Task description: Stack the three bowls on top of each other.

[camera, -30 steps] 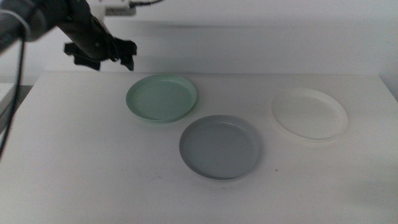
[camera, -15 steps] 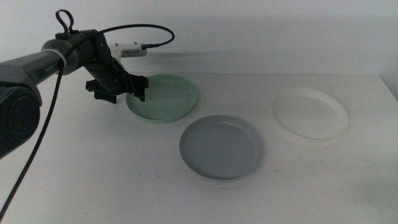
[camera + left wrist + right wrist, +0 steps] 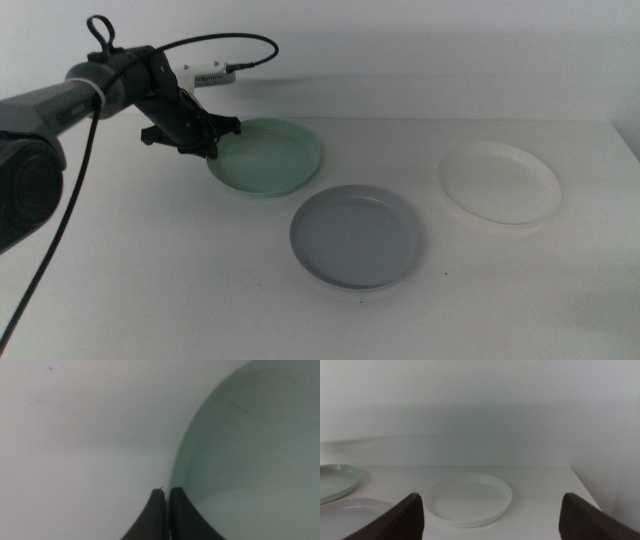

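White table (image 3: 150,280) — pale wall (image 3: 450,50) behind.

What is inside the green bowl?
Nothing lies inside the mint green bowl; its floor looks bare. The left gripper is shut on its rim, and the arm covers a small part of that edge.

The left pincer (image 3: 213,143) has dropped from above to clamp the mint green bowl's (image 3: 268,160) rim, nudging it slightly rightward.

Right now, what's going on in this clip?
The left gripper has its fingers closed on the rim of the mint green bowl at the bowl's left edge. The grey bowl and white bowl lie separately on the table, nothing stacked yet. The right gripper waits open, facing the white bowl.
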